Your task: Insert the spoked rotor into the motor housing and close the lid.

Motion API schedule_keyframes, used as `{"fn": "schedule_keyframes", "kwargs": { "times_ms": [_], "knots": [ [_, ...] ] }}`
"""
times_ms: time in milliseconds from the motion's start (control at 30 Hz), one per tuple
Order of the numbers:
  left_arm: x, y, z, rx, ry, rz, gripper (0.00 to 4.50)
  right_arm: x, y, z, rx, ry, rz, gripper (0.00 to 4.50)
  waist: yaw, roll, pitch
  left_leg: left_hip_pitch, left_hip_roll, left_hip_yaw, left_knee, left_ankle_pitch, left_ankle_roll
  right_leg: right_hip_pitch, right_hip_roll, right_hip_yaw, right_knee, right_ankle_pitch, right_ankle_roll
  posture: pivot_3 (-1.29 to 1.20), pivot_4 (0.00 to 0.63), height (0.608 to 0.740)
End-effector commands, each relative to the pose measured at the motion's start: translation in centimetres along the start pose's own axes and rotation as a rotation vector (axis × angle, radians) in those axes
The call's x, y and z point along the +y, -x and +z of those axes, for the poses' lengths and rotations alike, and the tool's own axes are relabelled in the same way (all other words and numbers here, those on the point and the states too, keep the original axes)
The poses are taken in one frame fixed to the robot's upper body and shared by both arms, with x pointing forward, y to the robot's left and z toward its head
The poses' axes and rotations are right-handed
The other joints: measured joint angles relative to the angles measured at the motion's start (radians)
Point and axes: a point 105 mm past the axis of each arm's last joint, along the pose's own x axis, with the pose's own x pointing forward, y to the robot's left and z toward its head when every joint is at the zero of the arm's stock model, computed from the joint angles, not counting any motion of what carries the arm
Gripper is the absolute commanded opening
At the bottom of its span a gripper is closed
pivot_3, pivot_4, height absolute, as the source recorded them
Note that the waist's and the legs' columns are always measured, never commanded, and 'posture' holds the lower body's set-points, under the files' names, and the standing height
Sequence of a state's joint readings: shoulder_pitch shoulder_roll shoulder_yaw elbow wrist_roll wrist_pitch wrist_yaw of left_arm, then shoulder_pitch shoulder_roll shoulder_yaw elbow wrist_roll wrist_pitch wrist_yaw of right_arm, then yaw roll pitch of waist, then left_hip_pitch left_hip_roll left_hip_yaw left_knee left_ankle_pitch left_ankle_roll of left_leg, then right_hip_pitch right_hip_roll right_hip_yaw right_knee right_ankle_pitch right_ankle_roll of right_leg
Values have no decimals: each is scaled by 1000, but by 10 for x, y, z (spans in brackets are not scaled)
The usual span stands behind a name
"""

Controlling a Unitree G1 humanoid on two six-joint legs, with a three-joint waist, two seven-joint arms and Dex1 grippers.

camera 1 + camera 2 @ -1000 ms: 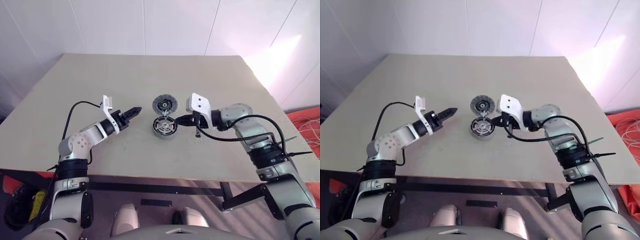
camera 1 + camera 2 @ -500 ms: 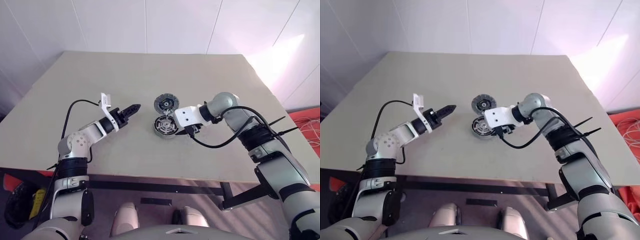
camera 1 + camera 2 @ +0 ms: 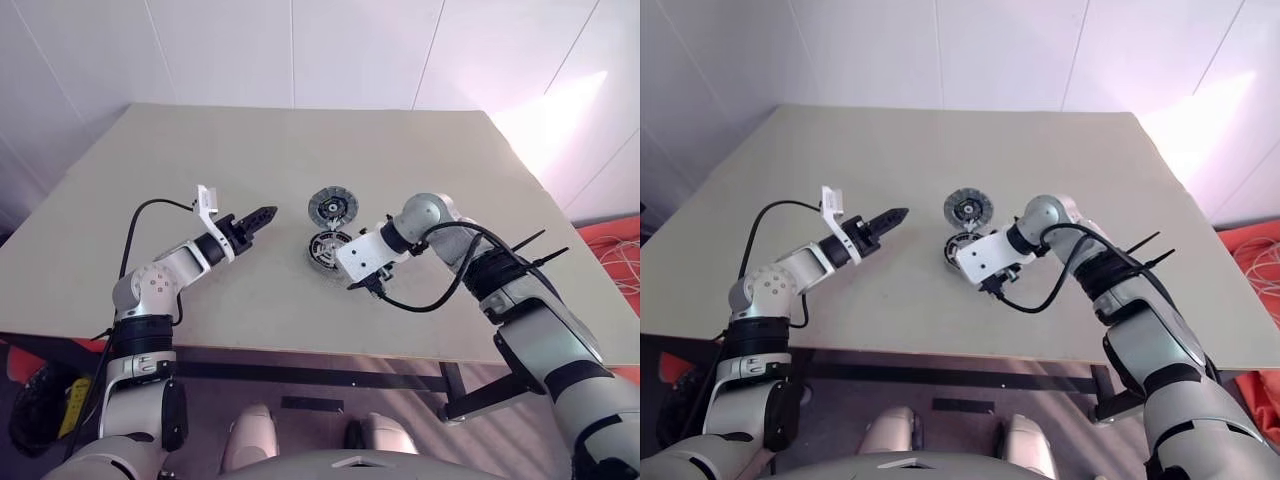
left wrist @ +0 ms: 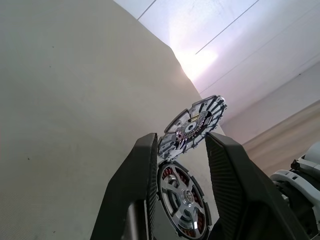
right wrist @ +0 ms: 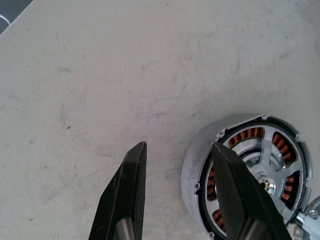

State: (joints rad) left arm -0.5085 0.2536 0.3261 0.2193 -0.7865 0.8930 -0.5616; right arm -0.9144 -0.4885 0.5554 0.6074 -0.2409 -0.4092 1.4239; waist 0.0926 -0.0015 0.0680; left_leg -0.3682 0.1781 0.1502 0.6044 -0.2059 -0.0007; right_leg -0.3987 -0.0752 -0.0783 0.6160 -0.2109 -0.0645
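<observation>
- The spoked rotor (image 5: 265,172) sits seated inside the motor housing (image 5: 192,172); both look rigid, metallic, fairly heavy and smooth.
- The lid (image 3: 330,207) stands open; it likely pushes best by its ribbed rim.
- Right gripper (image 5: 180,150): jaws apart, empty. Left gripper (image 4: 181,145): jaws apart, empty.

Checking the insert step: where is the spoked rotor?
The spoked rotor sits inside the motor housing mid-table, below the open lid, beside the right gripper.

Bare table (image 3: 200,160) all round; right gripper (image 5: 177,165) crowds motor housing (image 5: 250,172), upright lid (image 3: 330,207) behind.
</observation>
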Motion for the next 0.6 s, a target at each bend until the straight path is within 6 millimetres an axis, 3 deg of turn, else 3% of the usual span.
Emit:
{"fn": "schedule_keyframes", "kwargs": {
  "times_ms": [33,267,500,600],
  "knots": [
    [-9,1,12,-44,-36,-33,1618,-11,7,-1,31,31,-24,2260,0,0,0,0,0,0,0,0,0,0,0,0,0,0,0,0,0,740],
    [-8,2,8,-42,-27,-24,1618,-18,16,-7,55,30,-45,2260,0,0,0,0,0,0,1,0,0,0,0,0,1,0,0,0,0,740],
    [-8,1,8,-44,-25,-23,1618,-10,14,-9,63,39,-5,2260,0,0,0,0,0,0,1,0,0,0,0,0,1,0,0,0,0,740],
    [-7,1,7,-46,-23,-23,1618,-8,12,-10,65,40,5,1646,0,0,0,0,0,0,1,0,0,0,0,0,1,0,0,0,0,740]
  ]
}}
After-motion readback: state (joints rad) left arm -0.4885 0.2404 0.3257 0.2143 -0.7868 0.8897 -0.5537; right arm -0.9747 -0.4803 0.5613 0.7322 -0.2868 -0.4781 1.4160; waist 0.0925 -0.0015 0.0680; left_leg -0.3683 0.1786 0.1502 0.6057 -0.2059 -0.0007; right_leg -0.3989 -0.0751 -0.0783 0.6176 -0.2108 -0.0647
